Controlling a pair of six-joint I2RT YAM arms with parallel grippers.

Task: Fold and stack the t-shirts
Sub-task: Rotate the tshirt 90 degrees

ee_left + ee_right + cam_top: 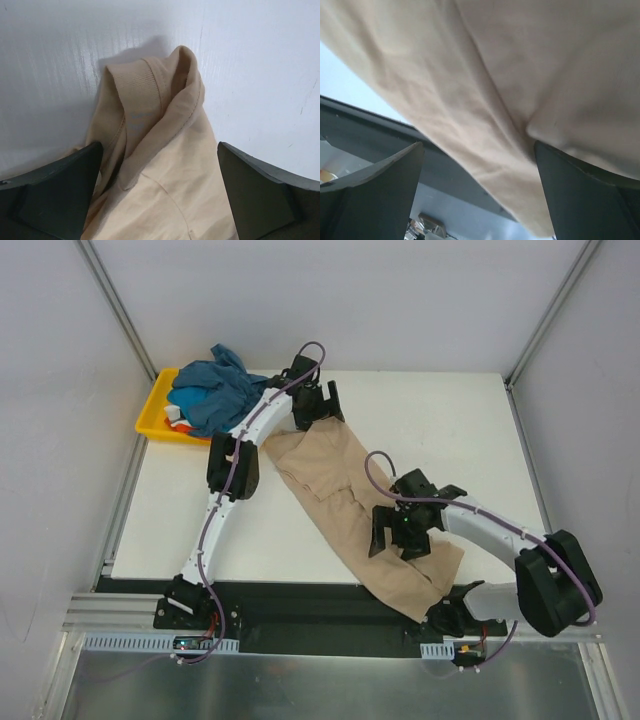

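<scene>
Beige-tan t-shirt (340, 495) lies crumpled in a long diagonal strip on the white table (450, 430), running from the far middle down toward the near right, where its end reaches past the table's front edge over the dark rail.

The left gripper (318, 405) sits at the shirt's far end with its jaws spread wide. In the left wrist view the ribbed collar (142, 87) is bunched and standing up between the two fingers (60, 190), and neither finger pinches it.

The right gripper (405, 530) is over the shirt's near part, jaws also wide apart and gripping nothing. In its wrist view the cloth (520, 75) fills only part of the space between the fingers (375, 185), very close to the right-hand one; whether they touch is unclear.

A teal-blue t-shirt (215, 390) is heaped in the yellow tray (155, 405) at the far left corner, with bits of white and orange-red cloth (180, 425) beneath it, well apart from both grippers' jaws.
</scene>
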